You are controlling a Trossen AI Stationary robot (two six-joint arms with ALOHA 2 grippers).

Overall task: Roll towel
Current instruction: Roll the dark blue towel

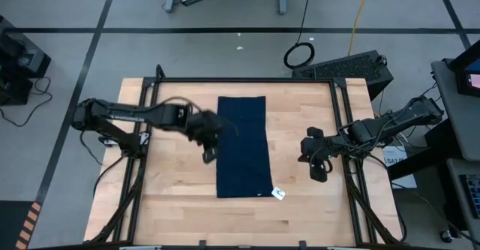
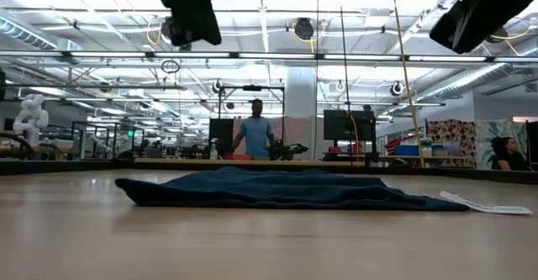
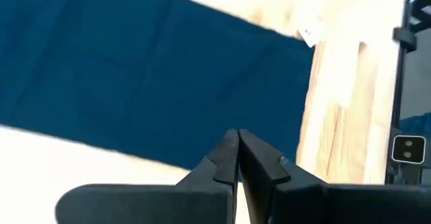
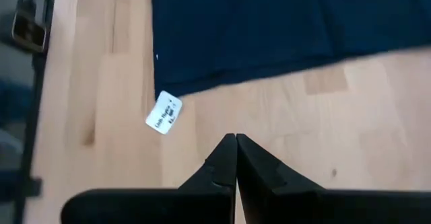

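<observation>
- I've got the towel [image 1: 244, 146] lying flat in the middle of the wooden surface [image 1: 172, 205], a long dark navy rectangle spread out, not rolled at all.
- Its small white tag [image 1: 278, 194] sticks out from one corner, resting on the bare wood just beside the towel's short edge.
- My left end effector [image 1: 209, 155] hangs right at the towel's long edge, above it; from the low camera it's clearly up off the cloth, not touching.
- In the left wrist camera its fingers [image 3: 225, 160] are pressed together with nothing between them, the towel spread out beyond the tips.
- My right end effector [image 1: 318, 172] sits on the other side of the towel, well apart from it, over bare wood.
- Right wrist camera shows those fingers [image 4: 225, 158] pressed together too, empty, pointing toward the tag and the towel's edge.
- Low camera: the towel looks slightly rumpled, a low mound on the surface, with a person [image 2: 255, 134] standing in the room far behind it.
</observation>
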